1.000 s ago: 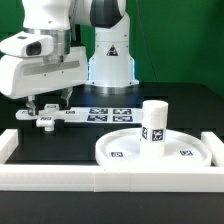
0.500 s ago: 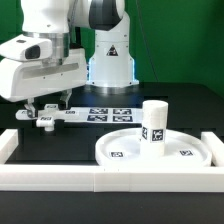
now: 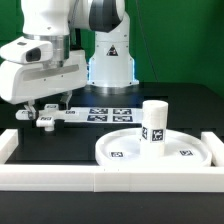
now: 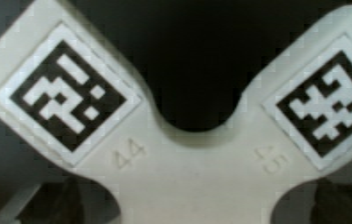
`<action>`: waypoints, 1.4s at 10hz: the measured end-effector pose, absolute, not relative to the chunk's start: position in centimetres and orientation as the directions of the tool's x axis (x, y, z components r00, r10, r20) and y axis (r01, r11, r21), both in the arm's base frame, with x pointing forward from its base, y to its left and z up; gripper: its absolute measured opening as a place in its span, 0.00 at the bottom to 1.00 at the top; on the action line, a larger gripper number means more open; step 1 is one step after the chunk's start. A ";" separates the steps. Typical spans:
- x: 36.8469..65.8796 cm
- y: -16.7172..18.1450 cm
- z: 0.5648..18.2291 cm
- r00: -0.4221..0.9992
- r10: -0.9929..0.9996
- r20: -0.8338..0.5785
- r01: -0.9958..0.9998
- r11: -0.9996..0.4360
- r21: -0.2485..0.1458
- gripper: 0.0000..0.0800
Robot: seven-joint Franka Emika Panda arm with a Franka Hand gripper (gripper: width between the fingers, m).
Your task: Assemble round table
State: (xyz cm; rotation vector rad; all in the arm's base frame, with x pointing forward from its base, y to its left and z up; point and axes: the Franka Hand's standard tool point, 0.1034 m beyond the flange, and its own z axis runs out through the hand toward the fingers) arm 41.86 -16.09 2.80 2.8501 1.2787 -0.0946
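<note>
Standing leg [image 3: 152, 122], axis vertical, on disc [image 3: 125, 140].

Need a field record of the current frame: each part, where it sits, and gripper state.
gripper: down at the cross-shaped base piece; open
cross-shaped base piece: flat on the table, exterior view's left, next to the marker board; two tagged arms fill the wrist view
round disc: flat on the table, exterior view's right
leg: upright on the round disc
border rail: along the front edge
assembly: base piece not yet joined to the leg
</note>
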 end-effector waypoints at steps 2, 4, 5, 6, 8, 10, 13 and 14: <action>41.8 -16.2 2.5 0.663 0.745 -0.064 0.746 -0.665 -0.013 0.81; 41.7 -16.2 2.4 0.664 0.745 -0.066 0.746 -0.666 -0.016 0.81; 41.7 -16.2 2.4 0.664 0.745 -0.066 0.746 -0.666 -0.016 0.61; 41.7 -16.2 2.4 0.663 0.745 -0.066 0.746 -0.666 -0.015 0.61; 41.7 -16.2 2.4 0.663 0.746 -0.066 0.747 -0.665 -0.016 0.55; 42.4 -15.4 3.1 0.650 0.758 -0.055 0.759 -0.651 -0.004 0.55; 45.2 -10.6 6.9 0.636 0.771 -0.047 0.771 -0.637 -0.019 0.55; 46.6 -9.5 8.4 0.619 0.784 -0.045 0.785 -0.620 -0.021 0.55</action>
